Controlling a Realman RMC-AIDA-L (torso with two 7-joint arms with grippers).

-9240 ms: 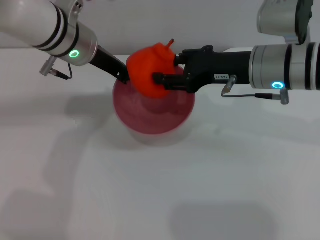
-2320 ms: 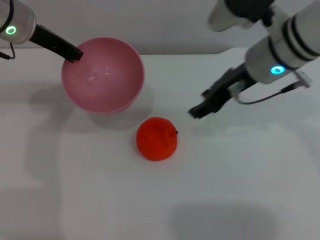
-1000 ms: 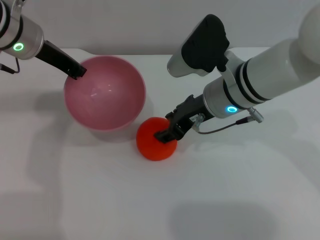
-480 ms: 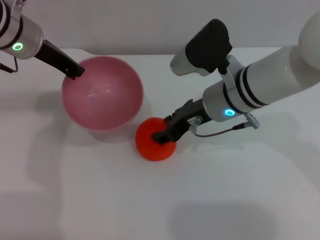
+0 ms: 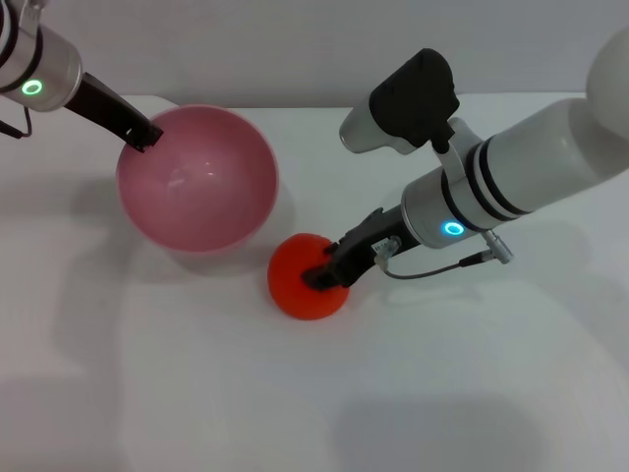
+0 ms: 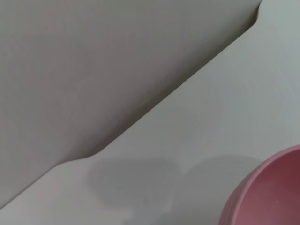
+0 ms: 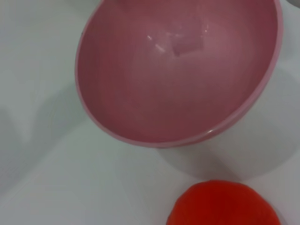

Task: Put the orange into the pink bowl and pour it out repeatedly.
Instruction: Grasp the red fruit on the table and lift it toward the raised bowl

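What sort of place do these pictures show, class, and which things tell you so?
Probably a robot test bench: a bare white tabletop, a plain wall, and only a glossy pink plastic bowl and a small round red-orange fruit between two robot arms.

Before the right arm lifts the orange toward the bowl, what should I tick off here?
1. Orange on the table, beside the bowl, not in it: ok.
2. Right gripper at the orange, fingertips on its top: ok.
3. Right grip firmly closed on the orange: cannot tell.
4. Bowl empty, ready to receive: ok.
5. Left gripper at the bowl's far rim, holding it: ok.
6. Bowl upright enough to keep the orange in: cannot tell; it looks tipped.
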